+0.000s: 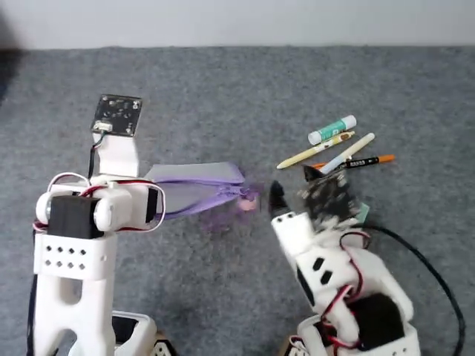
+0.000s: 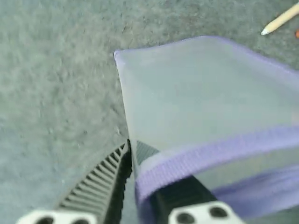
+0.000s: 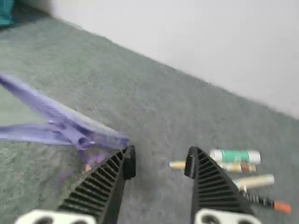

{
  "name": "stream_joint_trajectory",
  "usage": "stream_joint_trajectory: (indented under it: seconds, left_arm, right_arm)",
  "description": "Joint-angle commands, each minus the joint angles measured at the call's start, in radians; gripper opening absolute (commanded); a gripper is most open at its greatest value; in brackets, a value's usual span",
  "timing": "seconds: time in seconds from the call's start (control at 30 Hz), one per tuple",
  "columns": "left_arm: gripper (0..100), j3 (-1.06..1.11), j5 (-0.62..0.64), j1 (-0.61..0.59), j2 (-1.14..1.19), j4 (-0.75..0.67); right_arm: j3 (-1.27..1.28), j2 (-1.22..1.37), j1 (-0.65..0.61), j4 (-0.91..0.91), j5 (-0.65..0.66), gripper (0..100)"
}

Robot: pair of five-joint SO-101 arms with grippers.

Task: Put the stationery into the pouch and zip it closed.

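The pouch (image 1: pixel 197 185) is translucent with purple zipper tape, and its zipper end with a pinkish pull (image 1: pixel 247 202) points toward the right arm. My left gripper (image 2: pixel 133 151) is shut on the pouch's (image 2: pixel 205 102) other end, clamping the edge between its fingers. My right gripper (image 3: pixel 160 162) is open, just beside the pouch's zipper tip (image 3: pixel 84 137) and holding nothing. Beyond it on the carpet lie a green-labelled glue stick (image 1: pixel 332 130) (image 3: pixel 235 156), a yellow pen (image 1: pixel 315 150), a white pen (image 1: pixel 349 152) and a black-and-orange pen (image 1: pixel 360 162) (image 3: pixel 264 203).
Grey carpet (image 1: pixel 245 96) covers the table up to a pale wall (image 3: pixel 187 28) at the back. The right arm's black cable (image 1: pixel 423 259) trails off at the right. Open carpet lies between the pouch and the stationery.
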Motion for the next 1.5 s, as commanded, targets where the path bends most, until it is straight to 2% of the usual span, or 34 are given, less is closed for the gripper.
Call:
stream_joint_trajectory:
  seconds: [0.0, 0.1, 0.3, 0.53, 0.63, 0.7, 0.87, 1.0, 1.23, 1.47]
  left_arm:
    - [1, -0.013, 0.083, 0.011, -0.020, 0.032]
    - [1, -0.013, 0.129, 0.006, -0.021, 0.055]
    - [1, -0.013, 0.140, 0.011, -0.021, 0.057]
    - [1, -0.027, 0.141, 0.011, -0.021, 0.057]
    - [1, -0.027, 0.141, 0.011, -0.017, 0.057]
    - [1, -0.027, 0.140, 0.011, -0.015, 0.054]
    - [1, -0.027, 0.133, 0.011, -0.014, 0.051]
    - [1, -0.027, 0.106, 0.008, -0.014, 0.049]
    - [1, -0.027, 0.106, 0.003, -0.014, 0.049]
    - [1, -0.027, 0.106, 0.003, -0.014, 0.049]
  right_arm:
    - [-0.120, 0.101, 0.094, 0.101, -0.081, 14.1]
    - [-0.183, 0.203, 0.173, 0.171, -0.127, 14.0]
    - [-0.334, 0.467, 0.268, 0.303, -0.189, 14.0]
    - [-0.496, 0.802, 0.346, 0.490, -0.422, 14.0]
    - [-0.525, 0.880, 0.367, 0.510, -0.470, 14.1]
    - [-0.522, 0.912, 0.392, 0.483, -0.471, 15.2]
    - [-0.491, 1.003, 0.470, 0.374, -0.466, 25.1]
    - [-0.468, 1.092, 0.512, 0.268, -0.463, 21.8]
    - [-0.465, 1.273, 0.544, 0.064, -0.382, 20.6]
    - [-0.468, 1.389, 0.602, -0.019, -0.330, 20.5]
